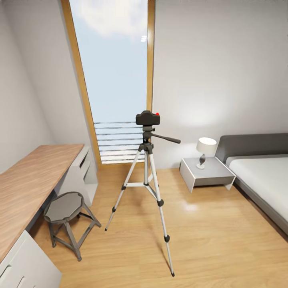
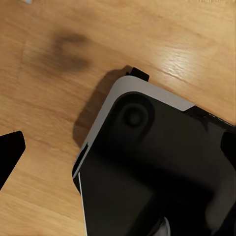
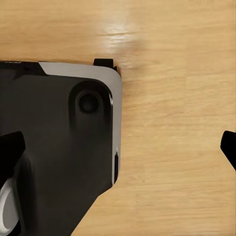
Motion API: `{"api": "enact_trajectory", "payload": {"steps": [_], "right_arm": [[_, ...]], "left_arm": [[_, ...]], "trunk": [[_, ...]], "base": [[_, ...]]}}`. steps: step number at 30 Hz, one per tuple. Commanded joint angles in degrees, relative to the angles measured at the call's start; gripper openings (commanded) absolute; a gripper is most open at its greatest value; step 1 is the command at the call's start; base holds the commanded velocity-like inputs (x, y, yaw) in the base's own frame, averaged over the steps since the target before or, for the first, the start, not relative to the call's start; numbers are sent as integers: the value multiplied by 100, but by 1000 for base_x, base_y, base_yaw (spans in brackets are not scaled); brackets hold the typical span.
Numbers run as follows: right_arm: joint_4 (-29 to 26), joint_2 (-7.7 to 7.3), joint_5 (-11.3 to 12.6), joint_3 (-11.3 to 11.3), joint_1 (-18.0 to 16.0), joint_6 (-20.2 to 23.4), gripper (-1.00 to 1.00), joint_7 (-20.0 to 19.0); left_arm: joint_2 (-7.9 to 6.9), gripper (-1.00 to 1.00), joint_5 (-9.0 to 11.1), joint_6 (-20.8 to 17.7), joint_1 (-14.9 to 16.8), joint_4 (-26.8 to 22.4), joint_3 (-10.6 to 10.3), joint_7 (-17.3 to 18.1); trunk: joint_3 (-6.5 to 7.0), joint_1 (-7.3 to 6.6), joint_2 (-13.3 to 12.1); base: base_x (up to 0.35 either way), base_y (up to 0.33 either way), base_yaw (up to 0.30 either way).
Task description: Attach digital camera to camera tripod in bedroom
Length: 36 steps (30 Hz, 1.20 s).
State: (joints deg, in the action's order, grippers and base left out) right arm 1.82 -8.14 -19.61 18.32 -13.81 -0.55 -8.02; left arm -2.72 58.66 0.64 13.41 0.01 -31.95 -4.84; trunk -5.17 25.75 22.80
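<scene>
The camera tripod [image 1: 146, 176] stands on the light wood floor in the middle of the bedroom, its three silver legs spread and its black pan handle [image 1: 168, 139] pointing right. The small black digital camera [image 1: 147, 118], with a red button [image 1: 157, 114] on top, sits on the tripod's head in front of the tall window. In the left wrist view my left gripper [image 2: 118, 157] hangs open over the floor with nothing between its fingers; one black fingertip [image 2: 10, 152] shows at the edge. My right gripper [image 3: 118, 155] is open and empty too, fingertips [image 3: 11, 155] far apart.
A grey octagonal-seat stool [image 1: 64, 208] stands left of the tripod beside a long wooden desk [image 1: 28, 180]. To the right are a grey nightstand [image 1: 208, 174] with a white lamp [image 1: 205, 148] and the bed [image 1: 264, 176]. My own dark base [image 2: 147, 162] [image 3: 59, 137] lies under both wrists.
</scene>
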Motion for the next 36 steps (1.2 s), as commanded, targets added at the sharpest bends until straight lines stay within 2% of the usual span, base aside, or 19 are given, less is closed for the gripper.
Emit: {"api": "enact_trajectory", "payload": {"steps": [1, 9, 24, 36], "right_arm": [[12, -3, -45, 48, -10, -8, 100, -11], [13, -3, -43, 48, -8, -14, 100, -2], [13, -3, -45, 48, -9, -16, 100, 11], [12, -3, -46, 51, -9, -24, 100, 10]], "left_arm": [[2, 100, 40, 8, 4, 0, -48, -16], [0, 100, 40, 21, 4, -1, -48, -17], [0, 100, 40, 336, 4, -1, -48, -17], [-32, 100, 32, 357, 4, -1, -48, -17]], "trunk": [[-2, 3, 11], [72, 3, 11], [211, 3, 11], [322, 3, 11]], "base": [[0, 0, 0], [0, 0, 0], [0, 0, 0], [0, 0, 0]]}}
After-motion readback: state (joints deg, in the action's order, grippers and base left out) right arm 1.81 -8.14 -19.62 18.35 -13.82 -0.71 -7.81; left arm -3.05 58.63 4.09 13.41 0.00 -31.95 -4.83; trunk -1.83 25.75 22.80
